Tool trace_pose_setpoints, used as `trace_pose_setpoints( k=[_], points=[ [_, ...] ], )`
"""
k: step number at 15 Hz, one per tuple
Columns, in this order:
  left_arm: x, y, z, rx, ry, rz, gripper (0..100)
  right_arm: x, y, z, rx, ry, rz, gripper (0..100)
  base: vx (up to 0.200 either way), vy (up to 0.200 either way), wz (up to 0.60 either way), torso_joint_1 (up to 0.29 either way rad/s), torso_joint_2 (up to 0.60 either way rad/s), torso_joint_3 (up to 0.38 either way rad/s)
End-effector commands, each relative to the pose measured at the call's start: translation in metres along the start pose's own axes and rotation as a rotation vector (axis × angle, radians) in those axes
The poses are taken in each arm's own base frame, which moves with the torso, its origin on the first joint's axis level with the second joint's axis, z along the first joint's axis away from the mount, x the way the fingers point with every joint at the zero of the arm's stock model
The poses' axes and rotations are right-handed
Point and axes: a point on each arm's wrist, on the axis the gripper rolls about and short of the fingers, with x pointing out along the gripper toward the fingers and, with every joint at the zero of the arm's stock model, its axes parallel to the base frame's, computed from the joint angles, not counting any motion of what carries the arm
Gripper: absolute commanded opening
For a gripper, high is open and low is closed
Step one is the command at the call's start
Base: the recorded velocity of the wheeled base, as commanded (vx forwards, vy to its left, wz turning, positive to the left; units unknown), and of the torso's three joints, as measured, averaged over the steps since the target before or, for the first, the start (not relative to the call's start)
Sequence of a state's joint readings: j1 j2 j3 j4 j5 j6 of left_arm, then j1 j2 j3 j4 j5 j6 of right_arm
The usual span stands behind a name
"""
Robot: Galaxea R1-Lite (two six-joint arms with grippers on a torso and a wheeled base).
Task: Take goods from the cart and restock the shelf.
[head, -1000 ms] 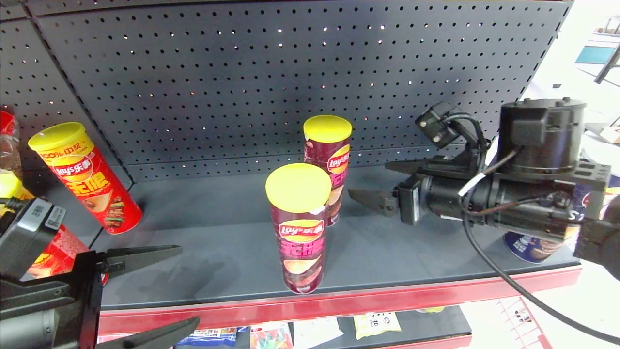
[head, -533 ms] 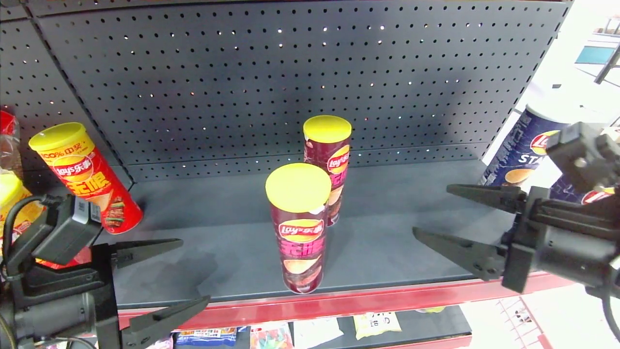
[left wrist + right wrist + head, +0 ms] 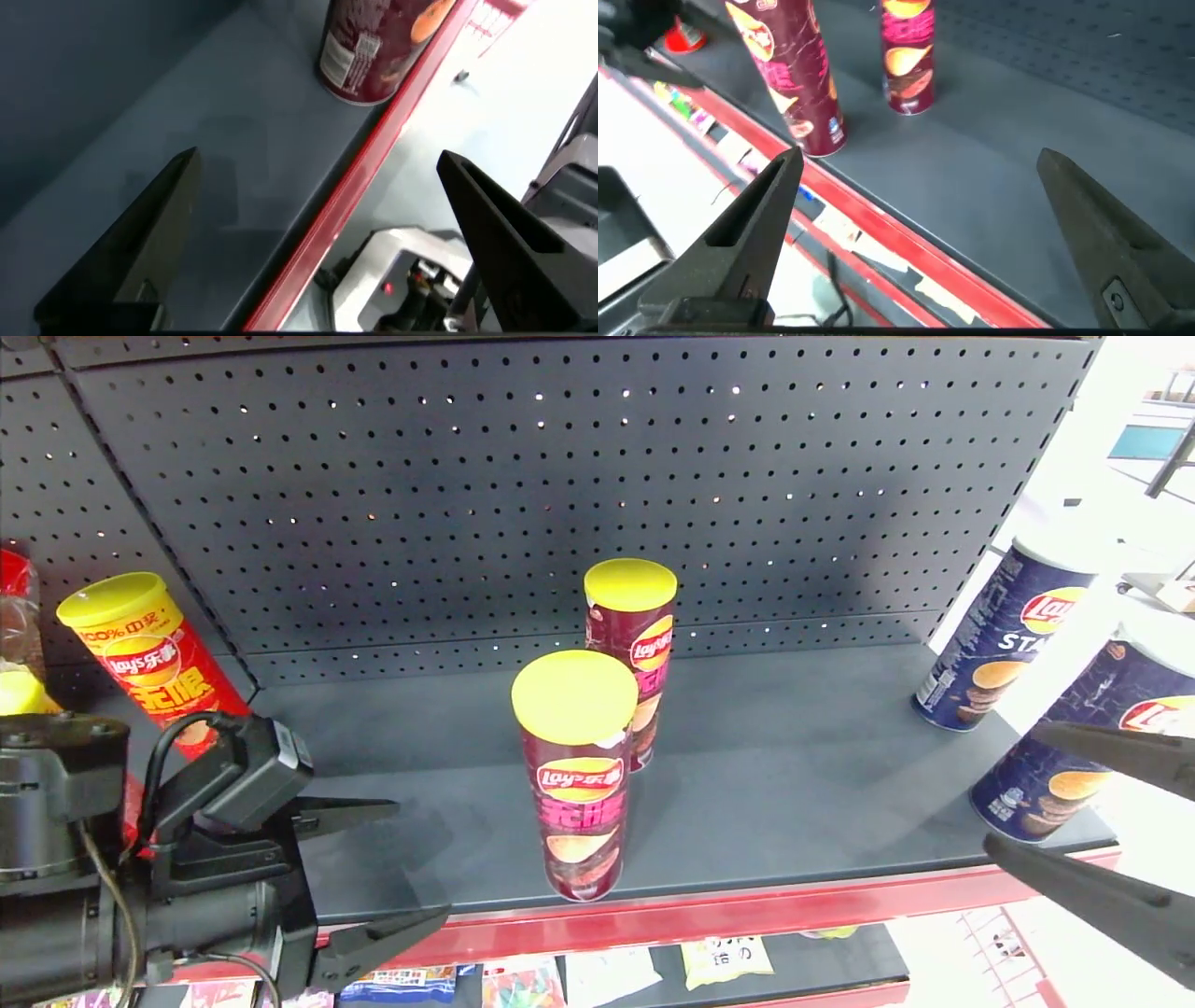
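While maroon cans point(image 3: 579, 803) number two, blue point(image 3: 980, 653) match

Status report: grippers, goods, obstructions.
Left gripper open, empty, at the shelf front edge. Right gripper open, empty. Front maroon can and rear maroon can upright mid-shelf. No obstruction seen.

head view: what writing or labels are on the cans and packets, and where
Front maroon can: round logo badge, large characters below; brand wording left unquoted.
Rear maroon can: same badge, lower part hidden.
Red can: small print line, badge, big characters.
Far blue can: badge, large letters wrapping out of sight.
Near blue can: badge partly seen.
Packets below: too small to read.
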State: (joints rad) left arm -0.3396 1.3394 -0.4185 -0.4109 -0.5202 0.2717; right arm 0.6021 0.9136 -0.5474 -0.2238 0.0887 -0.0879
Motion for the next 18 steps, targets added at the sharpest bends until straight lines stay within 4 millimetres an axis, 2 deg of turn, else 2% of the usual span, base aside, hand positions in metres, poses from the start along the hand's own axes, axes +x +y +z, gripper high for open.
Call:
trace_pose_setpoints(
  k=[1,5,10,18],
  points=[
    [0.020,0.006,-0.004,0.009,0.060,-0.022,100,-0.013,0.000,0.001,-0.002,-0.046,-0.020,100,0.000,0.000,0.00,0.000,0.00,0.000],
    [0.044,0.020,0.000,0.060,0.096,-0.027,100,-0.015,-0.001,0.001,0.002,-0.049,-0.031,100,0.000,0.000,0.00,0.000,0.00,0.000],
    [0.071,0.023,0.010,0.091,0.103,-0.069,100,-0.015,-0.002,0.003,0.002,-0.055,-0.036,100,0.000,0.000,0.00,0.000,0.00,0.000],
    [0.092,0.033,0.018,0.096,0.098,-0.072,100,-0.012,-0.002,0.004,0.004,-0.049,-0.035,100,0.000,0.000,0.00,0.000,0.00,0.000]
  ],
)
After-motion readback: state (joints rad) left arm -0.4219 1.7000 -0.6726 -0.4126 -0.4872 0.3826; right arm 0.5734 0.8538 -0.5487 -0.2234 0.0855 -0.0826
